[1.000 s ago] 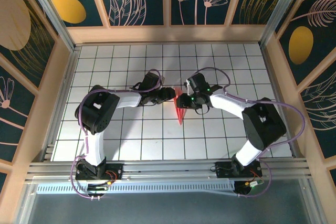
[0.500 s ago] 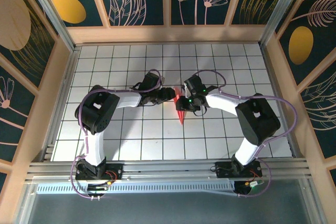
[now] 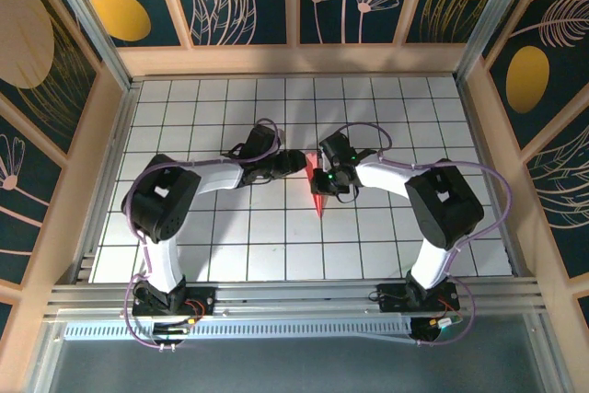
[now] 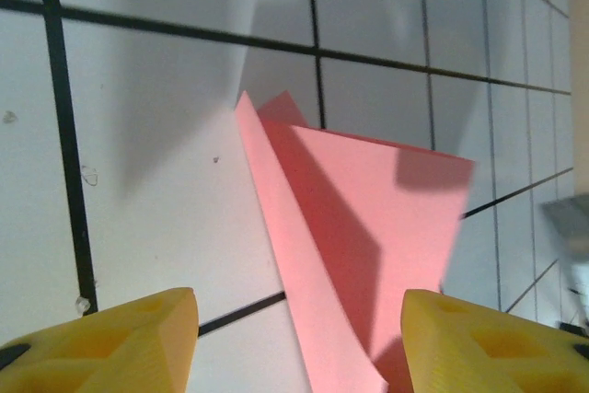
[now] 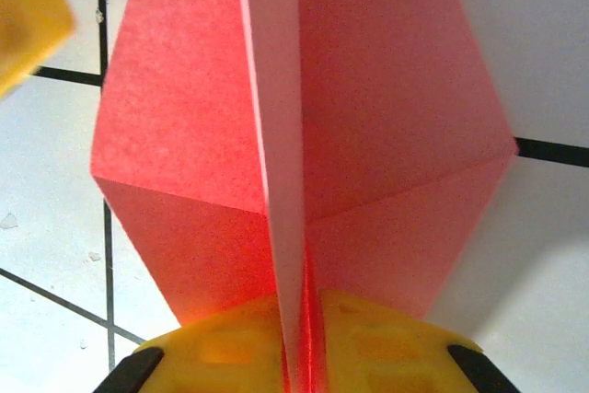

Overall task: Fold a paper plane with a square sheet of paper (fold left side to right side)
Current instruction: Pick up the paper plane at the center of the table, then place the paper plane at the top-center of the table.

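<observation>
right claw pinching paper plane, left claw spread

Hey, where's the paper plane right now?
Top view: the paper plane sits near the middle of the table between both hands, its raised ridge pinched by the right hand, with the open left hand to its left.

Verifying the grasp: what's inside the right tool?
The raised centre ridge of the paper plane runs into the slit between the yellow fingers of the right tool, which look closed on it. How far in it reaches is covered by the fingers.
</observation>
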You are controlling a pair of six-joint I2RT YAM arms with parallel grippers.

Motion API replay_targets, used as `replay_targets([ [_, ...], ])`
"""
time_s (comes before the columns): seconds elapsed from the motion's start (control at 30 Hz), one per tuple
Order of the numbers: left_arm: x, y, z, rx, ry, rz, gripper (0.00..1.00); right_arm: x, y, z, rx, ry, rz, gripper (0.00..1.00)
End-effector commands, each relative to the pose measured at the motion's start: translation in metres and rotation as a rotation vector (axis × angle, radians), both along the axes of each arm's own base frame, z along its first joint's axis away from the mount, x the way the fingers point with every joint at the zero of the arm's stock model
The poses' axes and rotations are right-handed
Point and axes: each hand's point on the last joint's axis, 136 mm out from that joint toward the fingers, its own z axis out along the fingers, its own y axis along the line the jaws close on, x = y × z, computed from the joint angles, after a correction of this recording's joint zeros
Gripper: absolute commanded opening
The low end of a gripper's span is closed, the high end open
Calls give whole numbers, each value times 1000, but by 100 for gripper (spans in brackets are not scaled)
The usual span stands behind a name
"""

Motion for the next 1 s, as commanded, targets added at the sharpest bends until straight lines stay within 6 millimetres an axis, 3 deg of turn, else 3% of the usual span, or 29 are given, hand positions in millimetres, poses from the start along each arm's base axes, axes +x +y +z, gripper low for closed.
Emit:
replay_targets([
  [0.0,5,20,31,23,-95,53,62,4,6,-1,-26,-14,5,14],
  [0.1,2,45,48,40,-149,117,64,4,8,-3,-30,-11,6,11],
  [0.23,-3,87,69,99,-230,223,69,12,11,8,-28,-36,-3,2],
  [0.47,-21,141,103,224,-340,337,77,54,4,37,-80,-90,-56,0],
  [0.67,-40,169,119,316,-412,362,86,101,-12,37,-226,-92,-82,0],
  [0.73,-45,176,119,338,-417,372,88,108,-10,35,-250,-83,-71,0],
  [0.8,-50,182,117,349,-417,384,89,123,-23,32,-270,-70,-98,0],
  [0.97,-54,183,110,345,-407,380,89,141,-23,24,-316,-43,-75,0],
])
